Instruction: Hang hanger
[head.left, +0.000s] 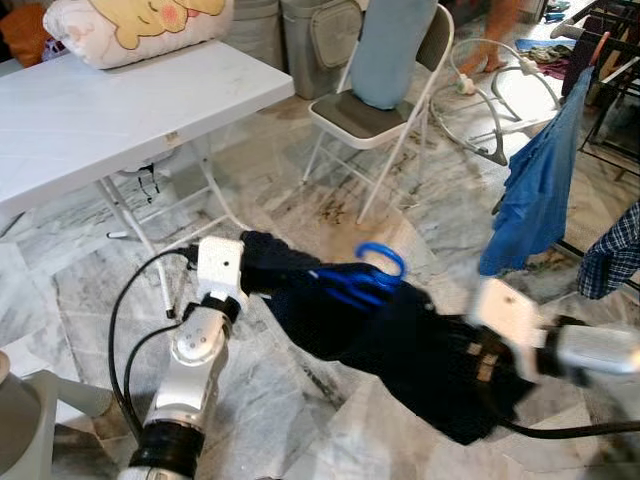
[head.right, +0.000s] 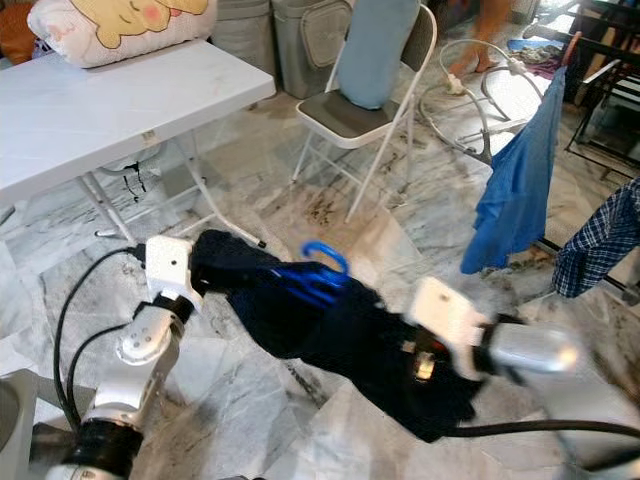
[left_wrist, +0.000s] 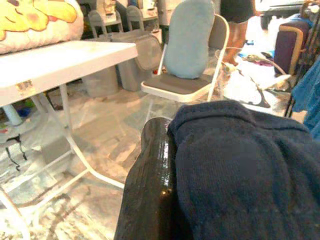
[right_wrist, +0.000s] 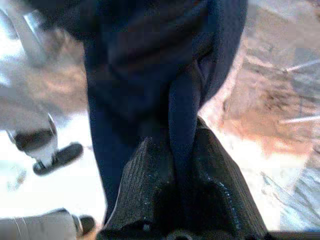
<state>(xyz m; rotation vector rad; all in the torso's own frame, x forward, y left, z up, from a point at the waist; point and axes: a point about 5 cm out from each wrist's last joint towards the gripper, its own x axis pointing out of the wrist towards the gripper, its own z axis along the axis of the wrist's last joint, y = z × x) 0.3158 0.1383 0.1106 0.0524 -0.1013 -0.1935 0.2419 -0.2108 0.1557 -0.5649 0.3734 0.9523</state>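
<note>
A dark navy garment on a blue hanger is stretched between my two grippers above the marble floor. The hanger's hook sticks up out of the cloth near its middle. My left gripper is buried in the garment's left end; in the left wrist view one black finger lies against the cloth, which covers the other. My right gripper is shut on a fold of the navy cloth at the garment's right end.
A drying rack at the right carries a blue shirt and a plaid shirt. A folding chair with a blue cushion stands ahead. A white table with a pillow is at the left. A person's legs show at the back.
</note>
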